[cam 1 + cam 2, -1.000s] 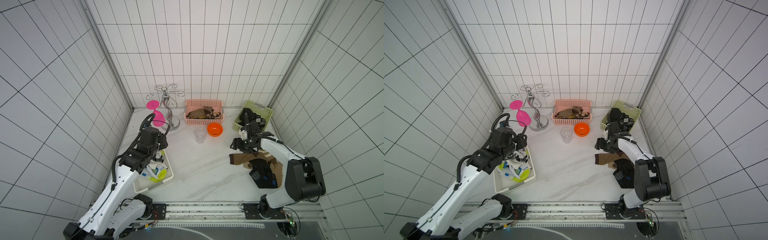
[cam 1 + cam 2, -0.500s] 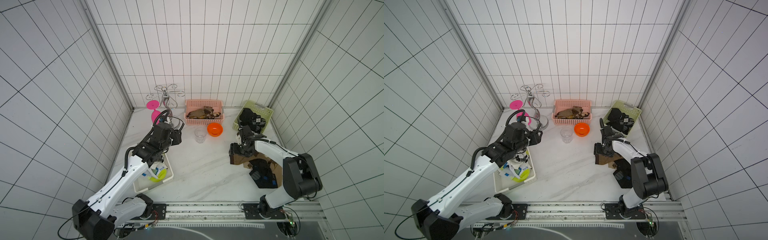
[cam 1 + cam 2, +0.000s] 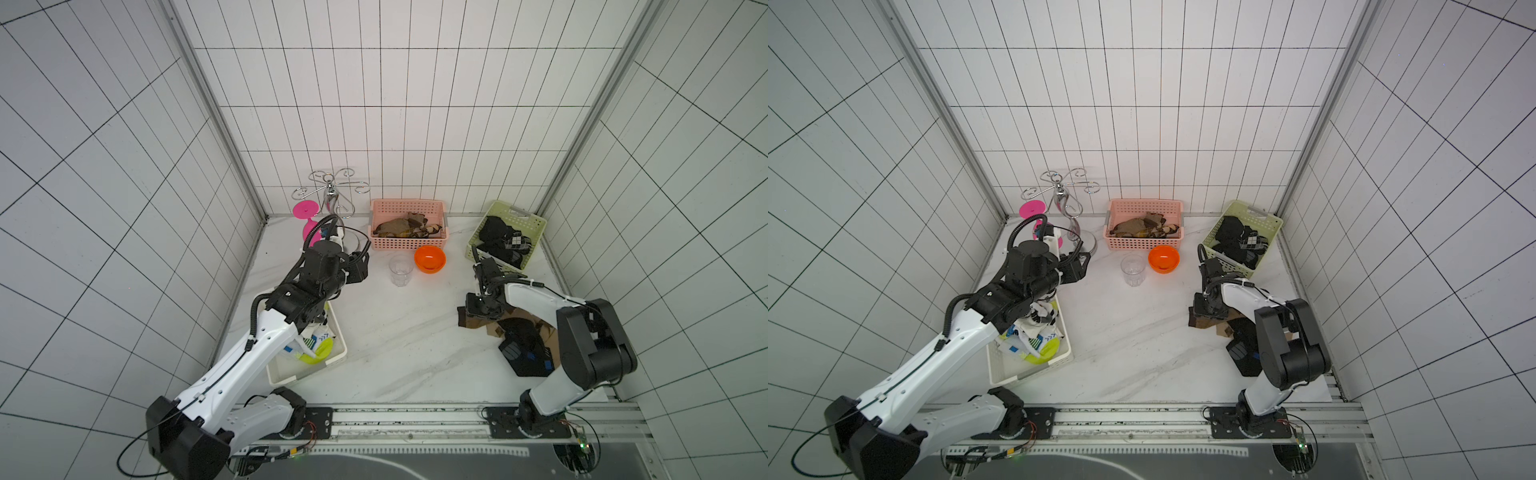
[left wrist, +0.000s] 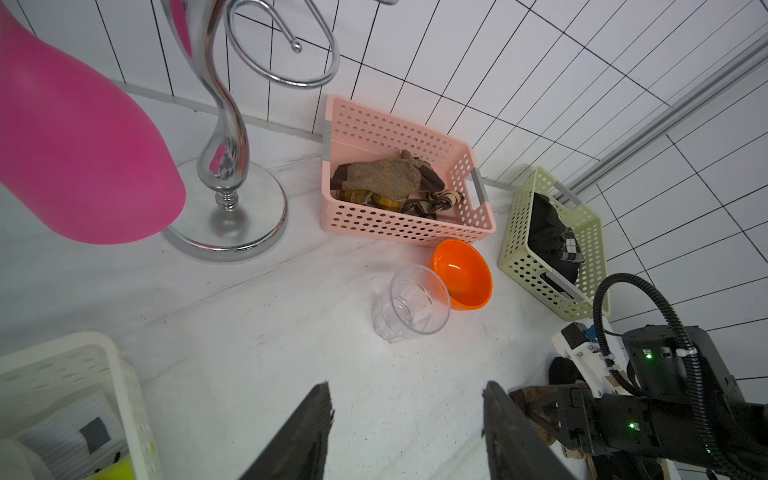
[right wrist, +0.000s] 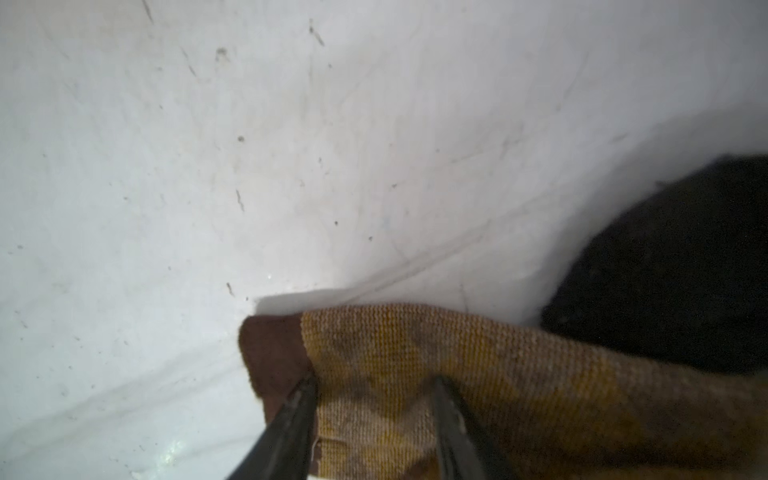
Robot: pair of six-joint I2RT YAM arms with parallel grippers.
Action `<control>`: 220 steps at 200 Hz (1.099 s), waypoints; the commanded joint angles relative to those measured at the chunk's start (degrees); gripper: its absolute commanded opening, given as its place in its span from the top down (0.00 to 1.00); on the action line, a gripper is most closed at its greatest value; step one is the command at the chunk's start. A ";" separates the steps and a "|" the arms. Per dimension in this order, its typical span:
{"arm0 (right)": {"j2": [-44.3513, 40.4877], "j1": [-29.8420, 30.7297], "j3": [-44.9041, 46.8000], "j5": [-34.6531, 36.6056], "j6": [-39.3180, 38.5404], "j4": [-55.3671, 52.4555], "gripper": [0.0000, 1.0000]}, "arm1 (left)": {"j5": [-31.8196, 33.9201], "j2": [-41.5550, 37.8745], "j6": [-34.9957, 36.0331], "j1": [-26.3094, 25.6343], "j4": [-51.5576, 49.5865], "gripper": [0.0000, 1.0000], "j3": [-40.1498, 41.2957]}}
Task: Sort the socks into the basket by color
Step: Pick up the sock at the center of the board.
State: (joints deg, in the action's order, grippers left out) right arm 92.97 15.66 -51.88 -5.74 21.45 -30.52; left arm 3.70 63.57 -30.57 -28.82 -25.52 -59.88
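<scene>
White marble tabletop (image 3: 395, 332): left gripper (image 4: 408, 388) gapes empty; right gripper (image 5: 374, 380) straddles tan sock (image 3: 471, 327), frame right, hold unclear.

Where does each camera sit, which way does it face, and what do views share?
Top views: high over the robot's front, looking down on the table; both whole arms show, left gripper and right gripper.
Left wrist: on the left arm, facing across the table to the pink basket, orange bowl and green basket; its open fingers show.
Right wrist: close above the table, facing a tan sock that its fingers straddle.
Shared: both top views and the left wrist see the baskets, bowl and right arm.
</scene>
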 commanded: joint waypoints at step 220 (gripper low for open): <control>-16.40 2.54 -18.02 -21.59 -2.80 -5.22 1.00 | -3.61 0.59 15.23 -12.02 26.82 0.36 10.30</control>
State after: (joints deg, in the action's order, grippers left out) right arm 78.85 17.67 -61.58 -19.27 18.57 -35.53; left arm -0.47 65.36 -20.01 -39.18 -8.03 -52.10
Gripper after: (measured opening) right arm 0.049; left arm 0.642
